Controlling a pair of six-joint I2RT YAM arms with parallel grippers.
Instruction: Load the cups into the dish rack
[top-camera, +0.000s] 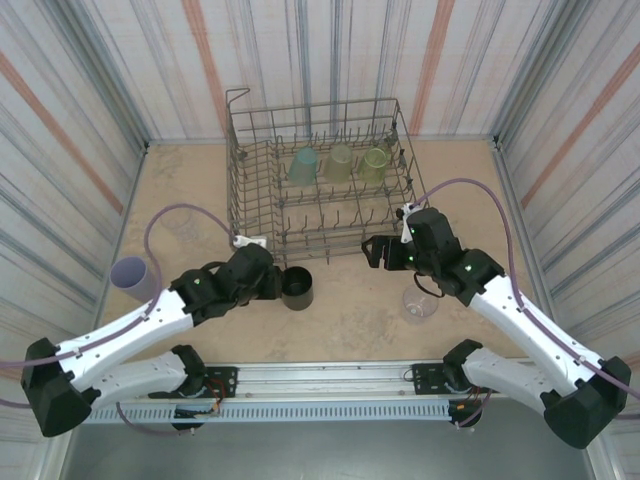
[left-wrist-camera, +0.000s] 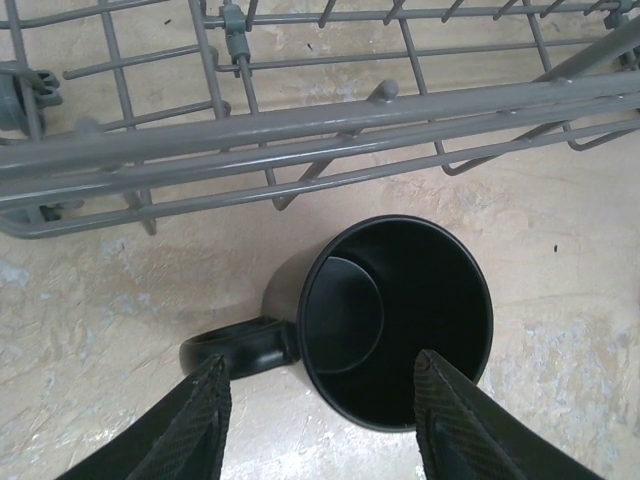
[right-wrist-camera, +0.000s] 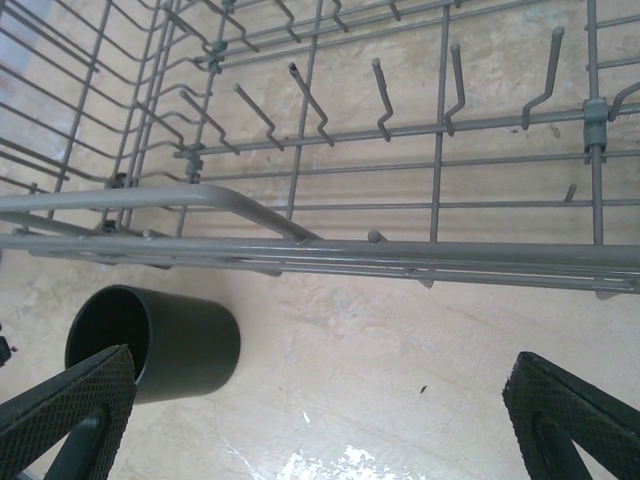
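Left wrist view: mug (left-wrist-camera: 400, 300) upright on bench (left-wrist-camera: 560, 320), just beside rack (left-wrist-camera: 300, 120). Left hand (left-wrist-camera: 322, 365) apart, straddling near rim by handle. Step: pickup. Next, likely: clamp, lift over rack wall. Right hand (right-wrist-camera: 320, 375) wide apart, empty.

- You have a black mug (left-wrist-camera: 400, 300), smooth and matt.
- Your dish rack (left-wrist-camera: 330, 120) is grey coated metal wire, dull sheen.
- Your worktop (left-wrist-camera: 560, 300) looks mottled beige, faintly rough.

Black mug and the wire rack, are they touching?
Apart. The left wrist view shows bare table between the black mug and the rack.
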